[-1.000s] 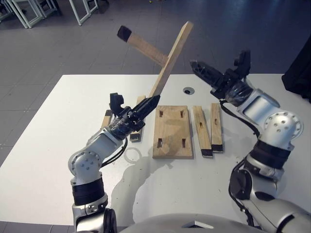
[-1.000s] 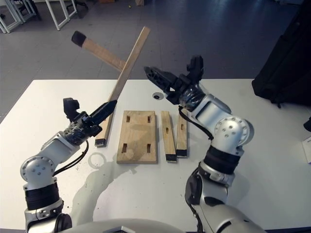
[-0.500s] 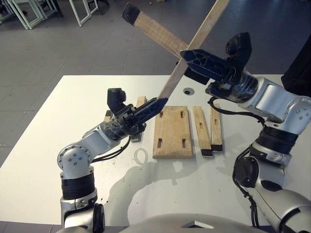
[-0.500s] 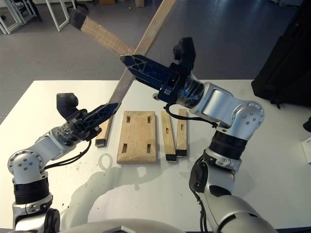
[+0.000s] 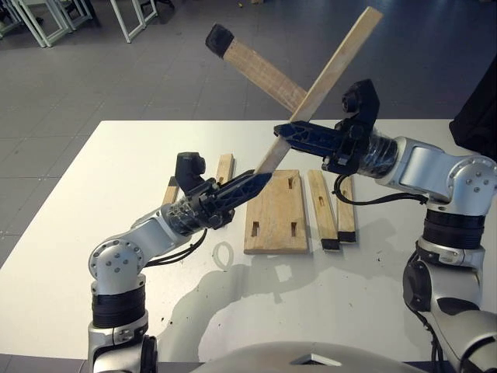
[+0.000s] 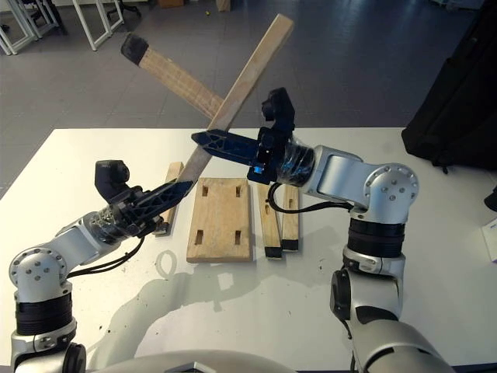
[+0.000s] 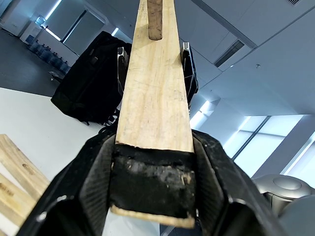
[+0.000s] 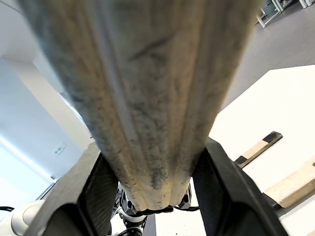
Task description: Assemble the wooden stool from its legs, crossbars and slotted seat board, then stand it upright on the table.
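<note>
1 board (image 5: 275,210), 3 legs (image 5: 321,206), 1 slat lie.

Head views: bright, even indoor light from overhead. White table (image 5: 93,202) reads bright w/o harsh glare; floor (image 5: 116,78) behind is dimmer. Seat board (image 5: 273,214) throws only a faint, soft shadow at its edge. Left wrist view: looks up into blown-out windows (image 7: 268,147), so the bag (image 7: 83,93) is backlit, nearly black; slat (image 7: 155,93) is evenly lit and stretched wide near the lens. Right wrist view: slat's near face sits in shade, dull vs. the glaring white wall (image 8: 29,108) & table.
</note>
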